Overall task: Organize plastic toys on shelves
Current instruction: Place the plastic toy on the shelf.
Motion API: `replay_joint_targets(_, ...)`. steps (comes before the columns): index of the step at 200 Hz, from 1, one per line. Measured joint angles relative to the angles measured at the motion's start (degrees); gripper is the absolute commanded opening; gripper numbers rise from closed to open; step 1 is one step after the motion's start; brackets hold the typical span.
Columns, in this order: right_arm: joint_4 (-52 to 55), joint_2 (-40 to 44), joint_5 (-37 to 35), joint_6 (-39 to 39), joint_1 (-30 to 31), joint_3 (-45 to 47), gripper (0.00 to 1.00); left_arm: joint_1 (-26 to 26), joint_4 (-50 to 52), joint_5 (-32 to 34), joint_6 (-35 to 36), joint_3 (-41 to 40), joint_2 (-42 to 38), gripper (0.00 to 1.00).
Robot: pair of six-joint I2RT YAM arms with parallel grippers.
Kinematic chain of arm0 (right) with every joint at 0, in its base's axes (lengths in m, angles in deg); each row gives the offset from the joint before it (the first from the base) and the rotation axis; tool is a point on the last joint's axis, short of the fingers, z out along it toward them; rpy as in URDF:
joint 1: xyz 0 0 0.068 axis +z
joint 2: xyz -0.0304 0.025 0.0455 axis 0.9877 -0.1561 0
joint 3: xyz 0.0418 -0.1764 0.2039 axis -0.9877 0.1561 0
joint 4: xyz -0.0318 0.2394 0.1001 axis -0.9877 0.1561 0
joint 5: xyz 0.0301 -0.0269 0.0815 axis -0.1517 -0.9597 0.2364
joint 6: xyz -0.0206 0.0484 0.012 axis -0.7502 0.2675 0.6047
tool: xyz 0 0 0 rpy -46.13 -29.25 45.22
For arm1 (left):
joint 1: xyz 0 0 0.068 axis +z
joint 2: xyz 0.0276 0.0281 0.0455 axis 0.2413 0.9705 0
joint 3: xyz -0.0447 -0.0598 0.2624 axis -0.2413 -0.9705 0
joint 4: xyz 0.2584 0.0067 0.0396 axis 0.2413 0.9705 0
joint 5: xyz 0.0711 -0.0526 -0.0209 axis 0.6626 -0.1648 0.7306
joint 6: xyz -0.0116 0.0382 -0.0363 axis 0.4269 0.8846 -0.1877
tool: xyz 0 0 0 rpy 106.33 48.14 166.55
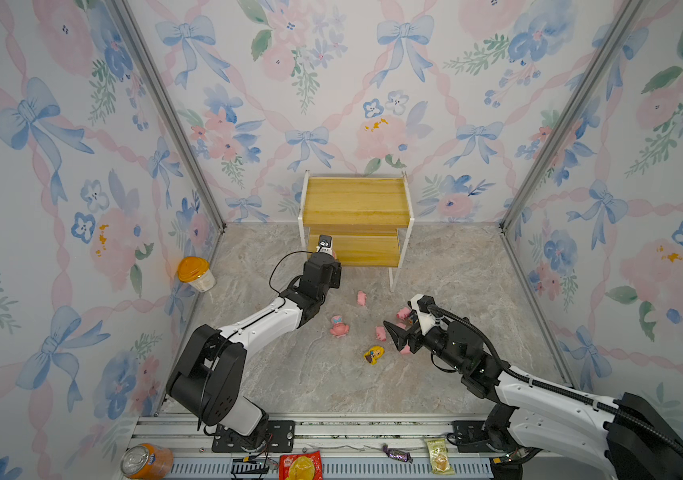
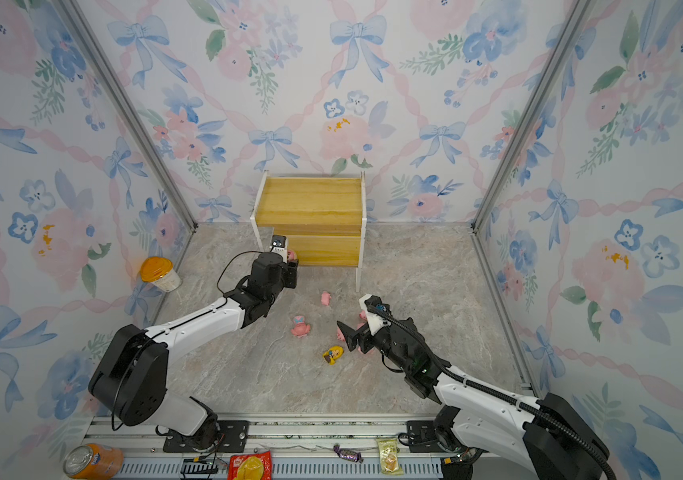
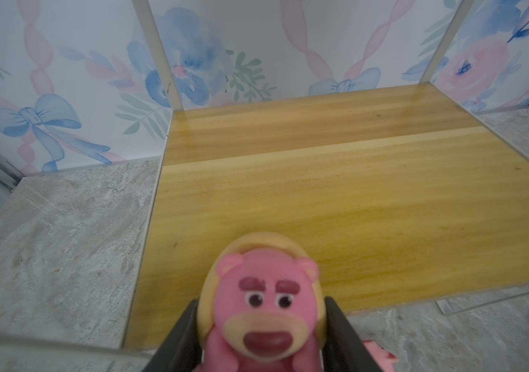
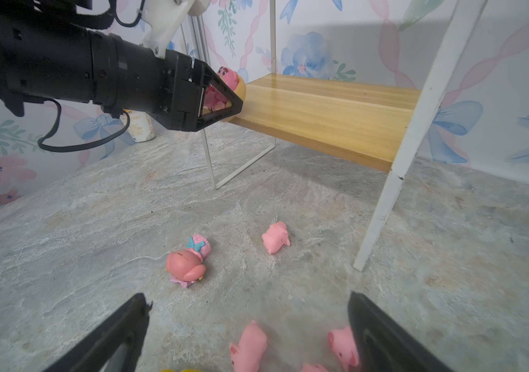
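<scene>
My left gripper [image 3: 261, 302] is shut on a pink toy with a round yellowish base [image 3: 263, 309]. It holds the toy at the left end of the lower board [image 1: 369, 250] of the shelves [image 1: 356, 199]. In the right wrist view the toy [image 4: 229, 79] is level with the board's edge [image 4: 321, 106]; whether it touches is unclear. My right gripper [image 1: 402, 328] stands open well above the floor, with small pink pigs [image 4: 248, 348] [image 4: 342, 346] below it. On the floor lie a blue-hatted pink figure [image 1: 339, 326], another pig [image 1: 361, 298] and a yellow-haired doll [image 1: 374, 354].
An orange-lidded cup [image 1: 195, 273] stands by the left wall. The shelf's white front leg [image 1: 393, 280] rises just beyond my right gripper. An orange can [image 1: 146, 460], snack packets [image 1: 300, 465] and a wrapped candy [image 1: 396, 453] lie on the front rail.
</scene>
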Motion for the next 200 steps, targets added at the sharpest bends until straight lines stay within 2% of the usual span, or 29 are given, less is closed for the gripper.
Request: replay_joint_targets(200, 0.02, 0.26, 0.00, 0.00, 0.00, 0.02, 0.99, 0.81, -1.42, 0.79, -0.17, 4.72, 4.70, 0.51)
